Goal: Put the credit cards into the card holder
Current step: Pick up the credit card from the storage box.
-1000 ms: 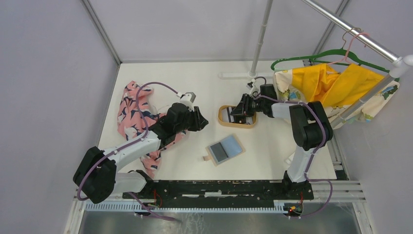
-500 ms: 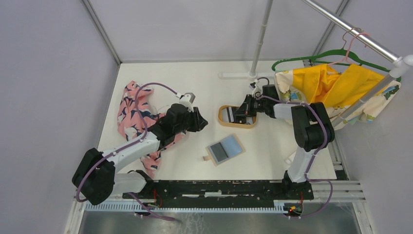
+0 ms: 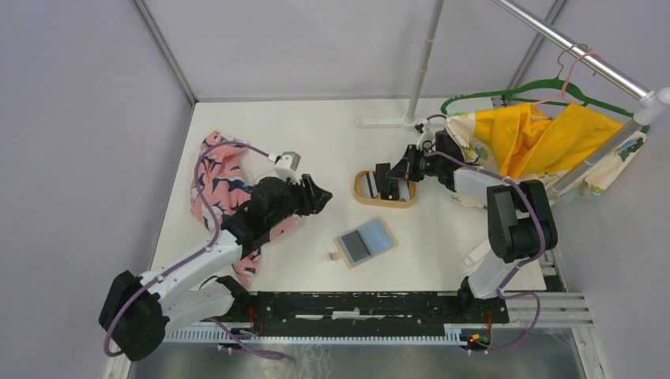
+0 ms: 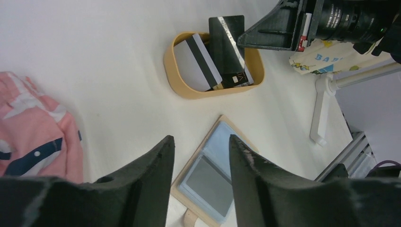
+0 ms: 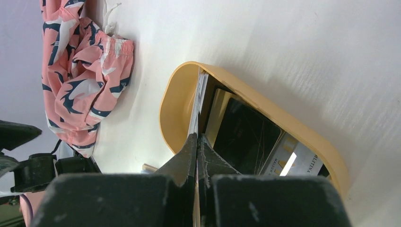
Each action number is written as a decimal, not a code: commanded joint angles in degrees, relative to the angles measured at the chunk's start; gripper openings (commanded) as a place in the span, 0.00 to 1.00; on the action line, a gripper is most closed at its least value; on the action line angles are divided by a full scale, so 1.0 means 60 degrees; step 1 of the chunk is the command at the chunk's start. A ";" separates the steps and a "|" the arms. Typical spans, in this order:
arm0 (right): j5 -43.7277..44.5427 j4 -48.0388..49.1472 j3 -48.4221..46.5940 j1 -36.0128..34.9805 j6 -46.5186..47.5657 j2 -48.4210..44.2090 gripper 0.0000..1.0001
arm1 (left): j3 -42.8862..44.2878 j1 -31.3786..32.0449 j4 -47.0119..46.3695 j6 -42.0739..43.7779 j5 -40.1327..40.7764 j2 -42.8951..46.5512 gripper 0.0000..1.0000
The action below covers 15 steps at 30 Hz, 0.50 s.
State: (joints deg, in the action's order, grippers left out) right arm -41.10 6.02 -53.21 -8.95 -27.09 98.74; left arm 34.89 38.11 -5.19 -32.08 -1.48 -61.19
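Several credit cards lie in the oval wooden-rimmed tray (image 3: 357, 189). In the left wrist view a white card with a black stripe (image 4: 196, 64) rests in the tray (image 4: 172, 71). A black card (image 4: 227, 45) stands tilted up out of it, pinched by my right gripper (image 3: 393, 178). The right wrist view shows that gripper (image 5: 197, 139) shut on the card's thin edge (image 5: 201, 94), beside another black card (image 5: 246, 137) and a silvery one (image 5: 295, 158). The card holder (image 3: 364, 242) lies open, flat, near the middle. My left gripper (image 4: 201, 140) hovers open and empty to the left of the card holder (image 4: 208, 177).
Pink patterned cloth (image 3: 221, 178) lies at the left under my left arm. A rail with a green hanger and a yellow garment (image 3: 545, 138) stands at the right. A pole on a white base (image 3: 395, 122) rises behind the tray.
My right gripper has closed on the black card and tipped it up out of the tray. My left arm has risen a little and its jaws have widened slightly.
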 commanded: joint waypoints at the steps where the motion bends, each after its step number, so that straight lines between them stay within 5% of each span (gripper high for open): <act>1: -0.0006 0.0121 0.0128 0.0081 0.0504 -0.0847 0.00 | -0.0587 0.0030 -0.1029 -0.0395 0.1232 0.1486 0.60; 4: -0.0487 0.0498 0.0412 0.0081 0.0660 -0.1284 0.00 | -0.0968 0.0024 -0.1544 -0.0029 0.1388 0.2117 0.84; 7: -0.1092 0.1148 0.0891 0.0082 0.0682 -0.1725 0.00 | -0.1015 0.0007 -0.1466 0.0216 0.0985 0.2063 0.97; 10: -0.1744 0.1666 0.1255 0.0074 0.0760 -0.2049 0.00 | -0.0839 0.0020 -0.1114 0.0370 0.0163 0.1738 1.00; 15: -0.2523 0.2560 0.1935 0.0070 0.0808 -0.2652 0.00 | -0.1822 0.0010 -0.2982 0.0362 -0.1370 0.1754 0.98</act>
State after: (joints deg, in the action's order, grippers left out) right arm -50.06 12.67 -43.46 -8.84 -23.64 87.09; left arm 27.38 38.11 -13.26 -32.23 -2.17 -50.92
